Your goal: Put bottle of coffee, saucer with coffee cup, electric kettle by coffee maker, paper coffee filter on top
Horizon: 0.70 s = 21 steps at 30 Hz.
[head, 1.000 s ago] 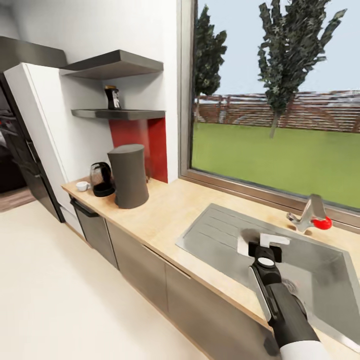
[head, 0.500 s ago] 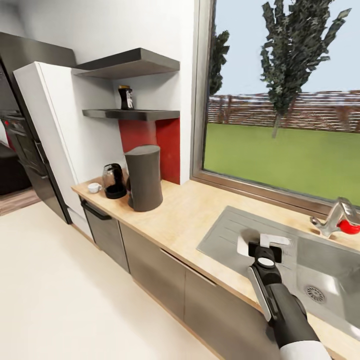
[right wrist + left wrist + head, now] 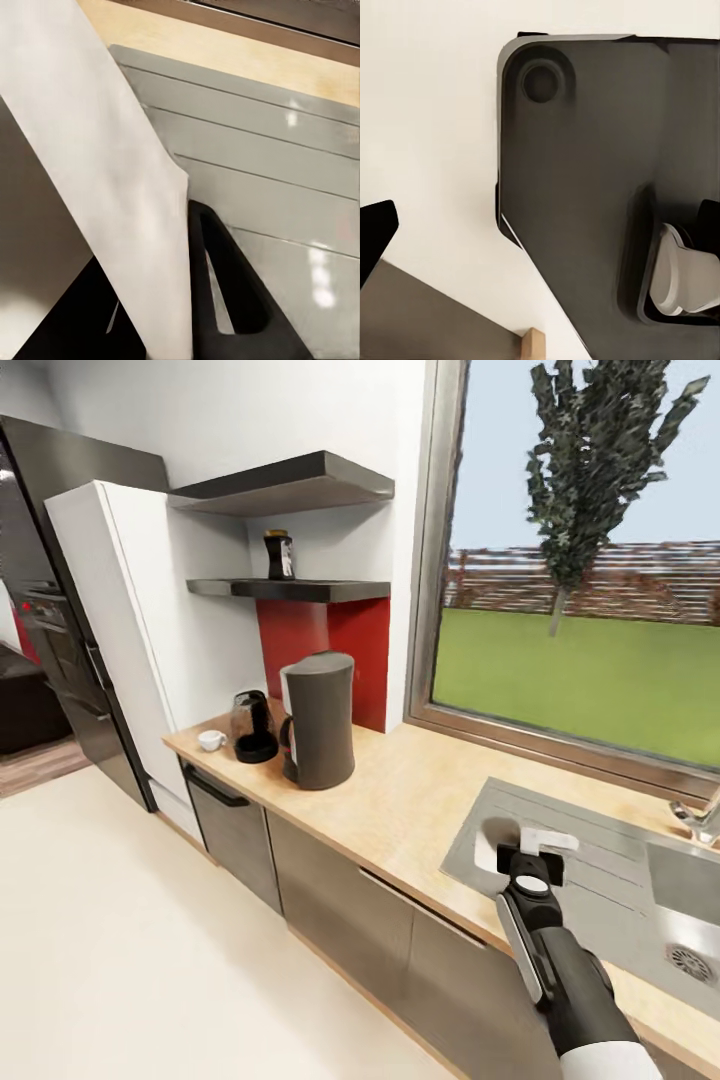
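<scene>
Right pincer point(image 3: 533, 847) with paper coffee filter point(image 3: 547, 840) over countertop point(image 3: 420, 800) sink point(image 3: 610, 860).

Pale wood countertop point(image 3: 400, 800), brushed metal sink point(image 3: 600, 860), matt coffee maker point(image 3: 320, 725)

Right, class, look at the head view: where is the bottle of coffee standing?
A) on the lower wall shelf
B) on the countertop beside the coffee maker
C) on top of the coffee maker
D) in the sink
A: the bottle of coffee stands on the lower wall shelf, above the coffee maker on the countertop.
</scene>
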### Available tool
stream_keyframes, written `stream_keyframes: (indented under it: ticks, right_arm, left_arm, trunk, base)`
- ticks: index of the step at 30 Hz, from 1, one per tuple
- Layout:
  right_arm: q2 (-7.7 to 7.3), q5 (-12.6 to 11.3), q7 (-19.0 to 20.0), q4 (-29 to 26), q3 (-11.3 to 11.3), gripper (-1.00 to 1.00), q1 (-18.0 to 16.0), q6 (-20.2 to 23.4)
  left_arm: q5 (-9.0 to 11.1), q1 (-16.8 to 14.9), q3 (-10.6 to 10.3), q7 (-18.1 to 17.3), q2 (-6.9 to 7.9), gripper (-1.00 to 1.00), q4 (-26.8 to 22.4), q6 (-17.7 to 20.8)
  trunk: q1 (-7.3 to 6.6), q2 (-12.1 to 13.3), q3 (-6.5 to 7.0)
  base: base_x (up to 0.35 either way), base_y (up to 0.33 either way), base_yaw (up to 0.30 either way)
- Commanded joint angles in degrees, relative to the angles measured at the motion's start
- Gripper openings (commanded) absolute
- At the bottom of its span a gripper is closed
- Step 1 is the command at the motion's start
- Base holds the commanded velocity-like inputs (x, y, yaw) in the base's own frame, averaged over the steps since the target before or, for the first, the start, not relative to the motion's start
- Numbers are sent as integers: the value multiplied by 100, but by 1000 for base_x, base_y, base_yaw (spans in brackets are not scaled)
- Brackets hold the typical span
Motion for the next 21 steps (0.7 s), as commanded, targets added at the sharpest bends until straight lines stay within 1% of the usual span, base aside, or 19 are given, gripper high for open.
stream_keyframes:
  ticks: [1,5,21]
  right_arm:
    - [0,-14,-29,-9,4,-100,-5,33]
    - [1,-14,-29,-11,4,-100,-5,33]
    - [3,-14,-31,-12,4,-100,-5,31]
  left_arm:
    - [56,-1,-31,0,3,100,-4,-10]
    - [56,-1,-31,0,2,100,-4,-10]
    - [56,-1,-30,0,-3,100,-4,-10]
  trunk:
    - [5,-12,-12]
    - [5,-12,-9]
    - [5,-12,23]
  base:
    - [101,315,0]
    - [101,316,-111]
    - [101,317,-235]
